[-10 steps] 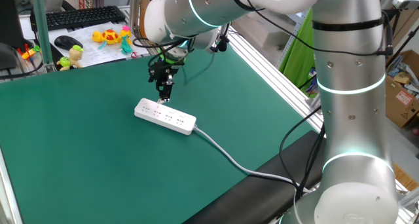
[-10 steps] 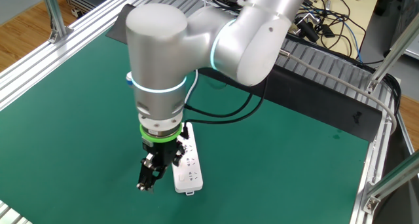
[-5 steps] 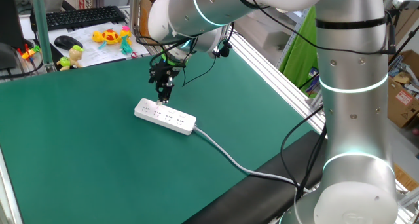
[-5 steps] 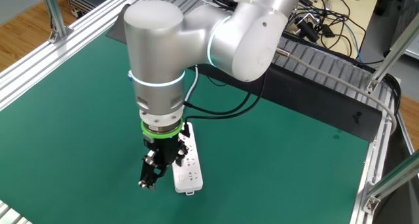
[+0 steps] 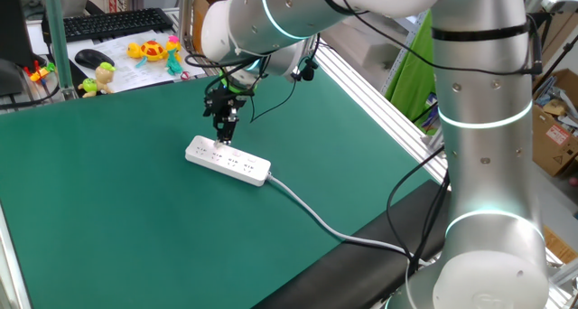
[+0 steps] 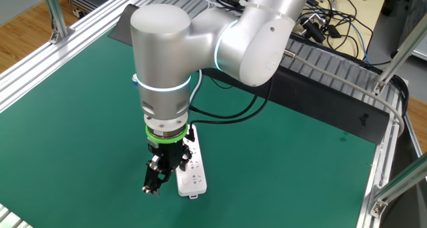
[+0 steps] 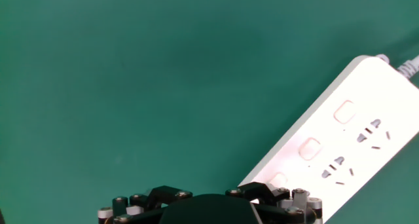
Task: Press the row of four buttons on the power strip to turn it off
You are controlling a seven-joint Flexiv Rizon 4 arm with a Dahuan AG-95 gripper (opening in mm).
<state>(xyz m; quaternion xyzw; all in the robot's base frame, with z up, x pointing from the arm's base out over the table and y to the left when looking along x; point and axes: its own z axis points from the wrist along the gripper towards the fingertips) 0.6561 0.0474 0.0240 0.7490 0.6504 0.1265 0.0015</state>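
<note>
The white power strip (image 5: 228, 160) lies flat on the green mat, with its thick cable (image 5: 316, 219) running toward the near right. My gripper (image 5: 227, 135) hangs point-down just above the strip's far edge, close to its left half, and does not touch it. The other fixed view shows the gripper (image 6: 157, 180) beside the strip (image 6: 194, 169) near its free end. In the hand view the strip (image 7: 353, 129) crosses the right side. The row of four buttons (image 7: 309, 148) shows three square switches there. The black finger linkage (image 7: 209, 207) fills the bottom edge and holds nothing.
Beyond the mat's far left edge lie a black keyboard (image 5: 113, 24), a mouse (image 5: 93, 58) and small toys (image 5: 153, 51). Aluminium frame rails (image 5: 379, 92) run along the right side. Loose cables (image 6: 333, 21) lie behind the rail. The arm's large grey body (image 6: 163, 61) hangs over the strip.
The arm's upper links have barely moved. The gripper has stayed almost in the same spot over the strip.
</note>
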